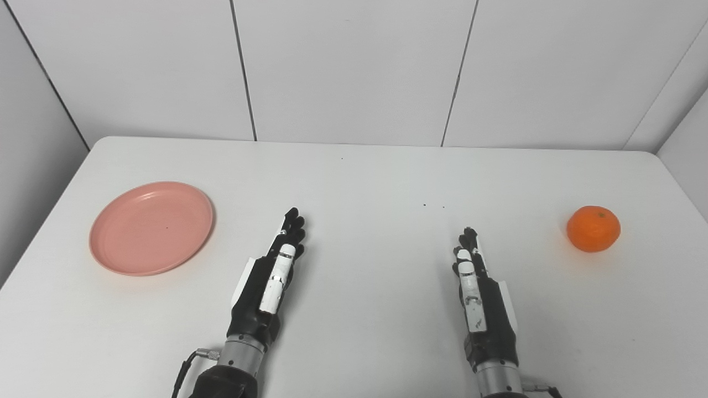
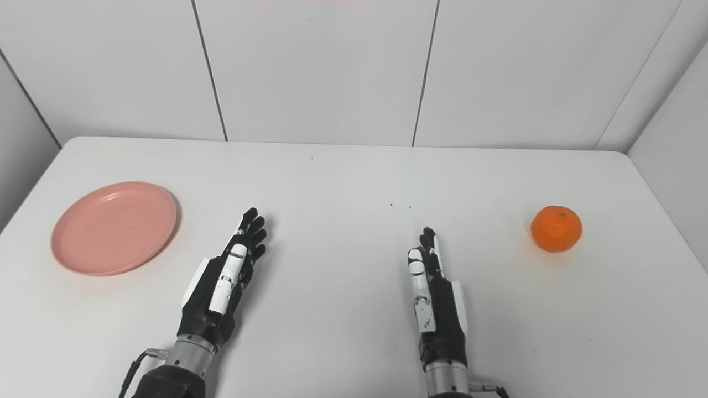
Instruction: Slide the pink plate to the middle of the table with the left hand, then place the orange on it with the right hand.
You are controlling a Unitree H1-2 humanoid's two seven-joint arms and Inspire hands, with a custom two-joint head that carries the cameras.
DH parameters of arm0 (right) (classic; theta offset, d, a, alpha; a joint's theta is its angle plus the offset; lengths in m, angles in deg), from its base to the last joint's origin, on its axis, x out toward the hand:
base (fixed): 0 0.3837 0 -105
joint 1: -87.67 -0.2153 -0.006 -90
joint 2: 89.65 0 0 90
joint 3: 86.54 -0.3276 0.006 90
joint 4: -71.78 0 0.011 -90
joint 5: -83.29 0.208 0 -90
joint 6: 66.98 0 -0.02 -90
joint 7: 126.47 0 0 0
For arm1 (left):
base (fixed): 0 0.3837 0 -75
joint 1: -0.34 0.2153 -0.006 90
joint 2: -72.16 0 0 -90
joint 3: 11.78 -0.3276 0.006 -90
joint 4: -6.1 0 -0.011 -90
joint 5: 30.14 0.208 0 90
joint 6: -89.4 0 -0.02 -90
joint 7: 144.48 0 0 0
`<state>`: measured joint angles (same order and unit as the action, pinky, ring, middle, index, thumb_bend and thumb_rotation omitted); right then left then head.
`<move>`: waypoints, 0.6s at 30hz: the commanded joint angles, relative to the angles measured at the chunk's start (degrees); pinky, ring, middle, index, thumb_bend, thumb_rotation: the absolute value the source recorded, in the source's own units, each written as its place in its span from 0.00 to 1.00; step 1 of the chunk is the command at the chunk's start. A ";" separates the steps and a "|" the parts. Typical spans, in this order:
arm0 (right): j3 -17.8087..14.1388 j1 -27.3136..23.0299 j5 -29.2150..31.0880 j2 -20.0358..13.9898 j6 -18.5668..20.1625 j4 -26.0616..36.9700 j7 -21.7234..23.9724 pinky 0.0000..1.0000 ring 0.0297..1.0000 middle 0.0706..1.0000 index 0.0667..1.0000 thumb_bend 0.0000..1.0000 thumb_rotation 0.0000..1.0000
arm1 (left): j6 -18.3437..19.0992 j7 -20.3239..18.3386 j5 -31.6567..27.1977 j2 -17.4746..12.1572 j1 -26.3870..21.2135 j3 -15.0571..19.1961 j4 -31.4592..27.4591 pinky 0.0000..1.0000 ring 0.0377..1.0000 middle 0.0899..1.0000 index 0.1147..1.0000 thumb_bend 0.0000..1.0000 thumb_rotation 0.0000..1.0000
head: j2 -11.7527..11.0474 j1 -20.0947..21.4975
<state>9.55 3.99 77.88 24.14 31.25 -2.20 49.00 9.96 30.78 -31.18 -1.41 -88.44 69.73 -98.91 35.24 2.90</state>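
A pink plate [image 1: 151, 228] lies flat on the left side of the white table [image 1: 359, 182], with nothing on it. An orange [image 1: 593, 229] rests far over on the right side. My left hand [image 1: 271, 279] is stretched out above the table to the right of the plate, a gap apart from it, fingers straight and holding nothing. My right hand [image 1: 477, 290] lies the same way in the right half, well left of the orange, open and holding nothing.
White wall panels [image 1: 354, 66] stand behind the table's far edge. The table's left and right edges run close to the plate and the orange. A few small dark specks [image 1: 424, 205] mark the tabletop between the hands.
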 commanded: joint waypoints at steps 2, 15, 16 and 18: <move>0.16 -0.74 0.36 0.26 -3.19 1.03 0.06 1.00 0.98 1.00 1.00 0.27 1.00 | -0.93 -0.35 -0.60 0.73 -0.91 -0.23 -1.53 1.00 1.00 1.00 1.00 0.41 1.00 | -0.05 -0.09; 0.23 -0.66 0.01 0.11 -3.26 1.10 0.02 0.99 0.98 1.00 1.00 0.27 1.00 | -1.09 -0.42 -0.87 0.98 -0.83 -0.10 -1.41 1.00 1.00 1.00 1.00 0.41 1.00 | -0.04 -0.17; 0.21 -0.67 0.04 0.13 -3.17 1.11 0.02 0.99 0.98 1.00 1.00 0.27 1.00 | -0.96 -0.41 -0.91 1.03 -0.79 -0.08 -1.49 1.00 1.00 1.00 1.00 0.41 1.00 | -0.03 -0.17; 0.17 -0.70 0.36 0.16 -3.42 1.02 0.11 0.99 0.98 1.00 1.00 0.27 1.00 | -0.82 -0.36 -0.69 1.00 -0.76 -0.13 -1.61 1.00 1.00 1.00 1.00 0.41 1.00 | -0.03 -0.16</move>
<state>9.55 3.99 77.91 24.12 31.24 -2.20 49.00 9.96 30.76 -31.18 -1.04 -88.44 69.73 -98.91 35.24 2.81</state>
